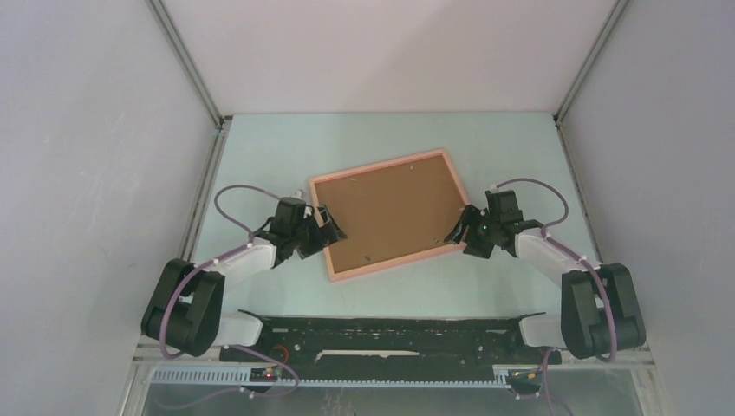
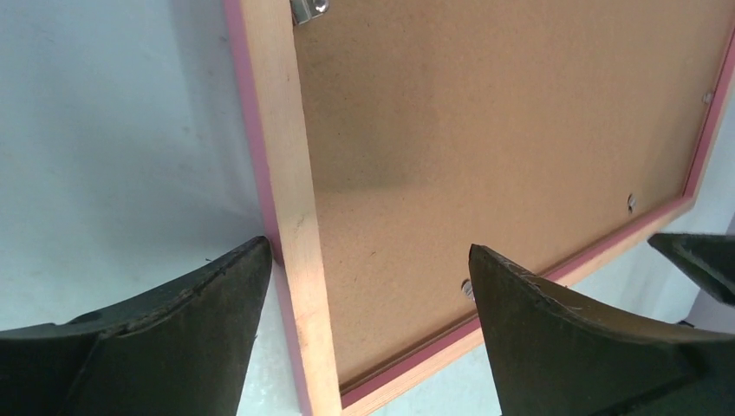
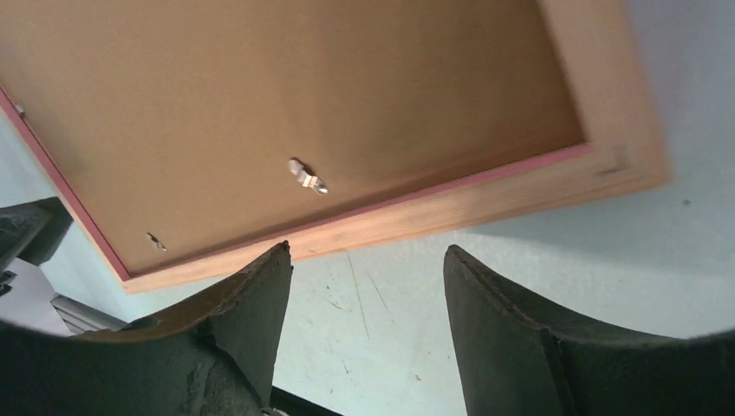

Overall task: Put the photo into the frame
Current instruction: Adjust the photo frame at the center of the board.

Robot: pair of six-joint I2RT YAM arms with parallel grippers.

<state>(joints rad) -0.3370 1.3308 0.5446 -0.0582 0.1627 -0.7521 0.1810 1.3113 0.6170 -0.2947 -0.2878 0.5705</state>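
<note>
The frame lay back-up on the desk, skewed to the desk's edges, with the brown backing board seated inside its rails. I could not see the photo in any view, so I could not tell whether it sat under the board or somewhere else.

My left pincer was open, straddling the frame's left rail, one finger over the desk and the other over the board. My right pincer was also open, its tips at the front rail, near the right corner.

My worry was an uneven grip. If one side closed or lifted first, I judged the thin frame would pivot and slide on the smooth desk. A finger pressing on the board could tilt it or catch a small metal tab. Lifting the frame with the tabs unturned risked dropping the board.
</note>
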